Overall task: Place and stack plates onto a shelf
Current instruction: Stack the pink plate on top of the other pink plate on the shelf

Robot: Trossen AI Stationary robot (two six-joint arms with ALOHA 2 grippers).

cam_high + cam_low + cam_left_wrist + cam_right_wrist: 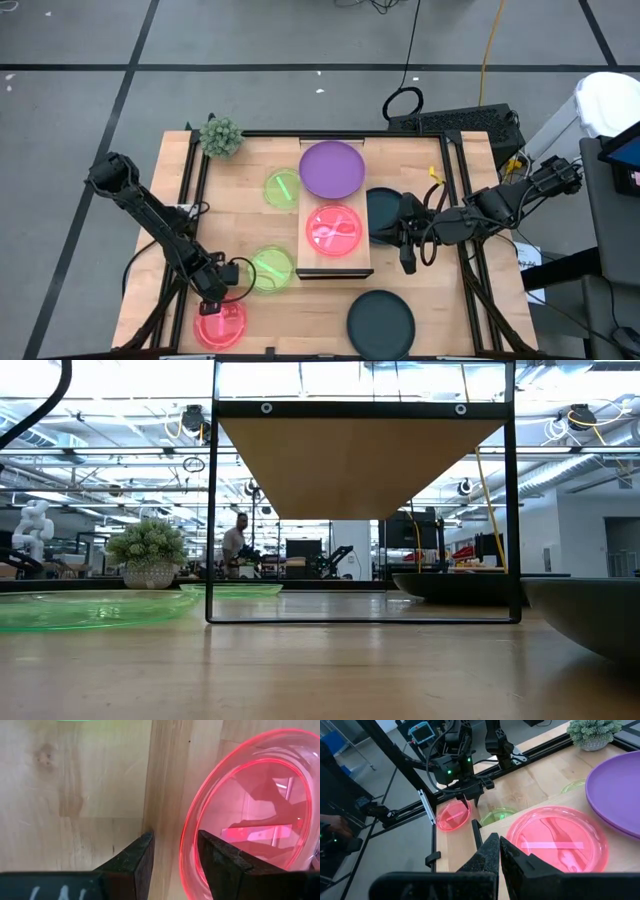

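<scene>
The light-wood shelf carries a purple plate and a pink plate. On the table lie two green plates, a second pink plate and two dark teal plates. My left gripper is open, pointing down at the near-left pink plate, one finger on either side of its rim. My right gripper is shut and empty, to the right of the shelf, over the farther teal plate. My left gripper comes from above at the table's pink plate. One finger stands over the inner side of the rim and the other outside it. I cannot tell whether either finger touches the rim. The plate lies flat on the table.
A small potted plant stands at the table's far left corner. The shelf rests on a black frame above the tabletop. A black rail runs along the table's left side. In the low view a person stands in the room beyond the table.
</scene>
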